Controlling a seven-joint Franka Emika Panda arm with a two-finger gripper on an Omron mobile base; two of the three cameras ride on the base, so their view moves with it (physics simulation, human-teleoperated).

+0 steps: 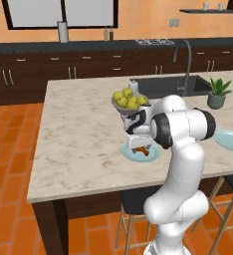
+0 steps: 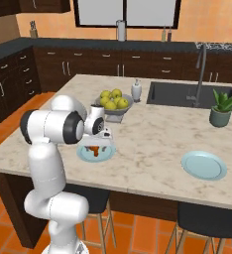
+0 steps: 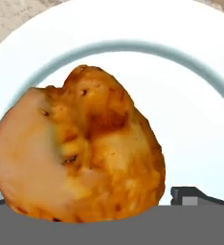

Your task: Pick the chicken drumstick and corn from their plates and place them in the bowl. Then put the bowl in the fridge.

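Note:
The chicken drumstick [image 3: 85, 148], orange-brown and meaty, lies on a pale blue plate [image 3: 190, 95] near the island's front edge. My gripper [image 1: 138, 144] is lowered right over the drumstick [image 1: 142, 150], jaws open and straddling it without closing. One dark fingertip [image 3: 195, 196] shows just right of the meat. From the right base view, the gripper [image 2: 96, 144] hangs over the same plate [image 2: 84, 155]. A second pale blue plate [image 2: 203, 165] lies bare farther right. The corn, the bowl and the fridge are out of view.
A grey footed fruit bowl of apples [image 1: 128, 102] stands just behind the gripper. A soap dispenser [image 2: 136, 91], sink [image 2: 187, 93] with tall faucet, and potted plant [image 2: 222, 108] sit toward the back right. Stools [image 2: 207, 218] stand under the island's front edge.

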